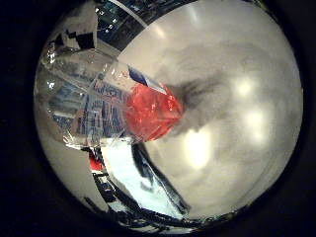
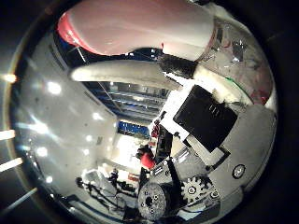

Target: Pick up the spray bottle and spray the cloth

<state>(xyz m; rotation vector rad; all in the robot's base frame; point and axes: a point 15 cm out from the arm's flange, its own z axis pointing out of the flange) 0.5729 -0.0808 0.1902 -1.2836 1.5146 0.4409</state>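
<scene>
The spray bottle is close to my palm. In the little finger side palm view its clear body [image 1: 87, 94] leads to a red part [image 1: 153, 111], held over a pale grey surface. In the thumb side palm view its red and white spray head [image 2: 140, 26] and white trigger [image 2: 121, 75] fill the edge next to my hand [image 2: 213, 126]. My black and white fingers curl against the bottle. I see no cloth in either view.
A glossy grey table top [image 1: 232, 118] with bright light reflections lies under the bottle; the ceiling with its lights shows in the thumb side palm view [image 2: 56, 121]. Room clutter and shelving [image 2: 131, 126] show beyond the table's edge.
</scene>
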